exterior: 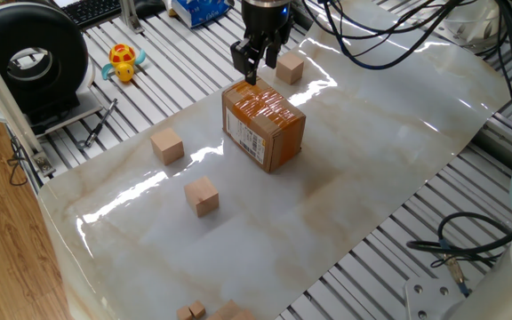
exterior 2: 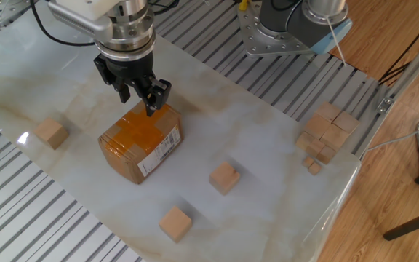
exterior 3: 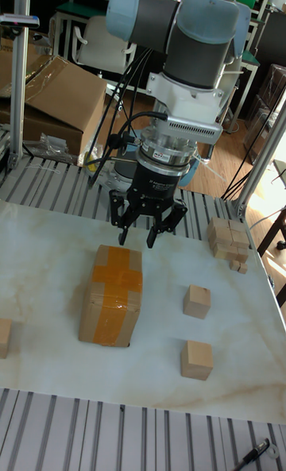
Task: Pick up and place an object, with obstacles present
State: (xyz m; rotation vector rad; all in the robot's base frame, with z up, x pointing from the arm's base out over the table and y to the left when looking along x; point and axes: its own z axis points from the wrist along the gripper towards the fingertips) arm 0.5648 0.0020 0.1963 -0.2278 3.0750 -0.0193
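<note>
Three alike light-tan wooden cubes lie on the marble sheet; I cannot tell which one is the object. One cube [exterior: 290,67] [exterior 2: 51,132] [exterior 3: 2,336] sits beyond the box, a second cube [exterior: 167,145] [exterior 2: 175,223] [exterior 3: 196,359] and a third cube [exterior: 202,196] [exterior 2: 225,177] [exterior 3: 197,300] lie on its other side. The obstacle, a taped cardboard box [exterior: 265,126] [exterior 2: 141,143] [exterior 3: 111,295], stands mid-sheet. My gripper [exterior: 249,69] [exterior 2: 138,100] [exterior 3: 137,239] hangs open well above the box, with nothing between its fingers.
A pile of spare wooden blocks [exterior 2: 328,131] [exterior 3: 230,242] sits at the sheet's edge. A yellow toy turtle [exterior: 124,60] and a black reel [exterior: 34,62] lie off the sheet on the slatted table. The arm's base [exterior 2: 289,29] stands behind.
</note>
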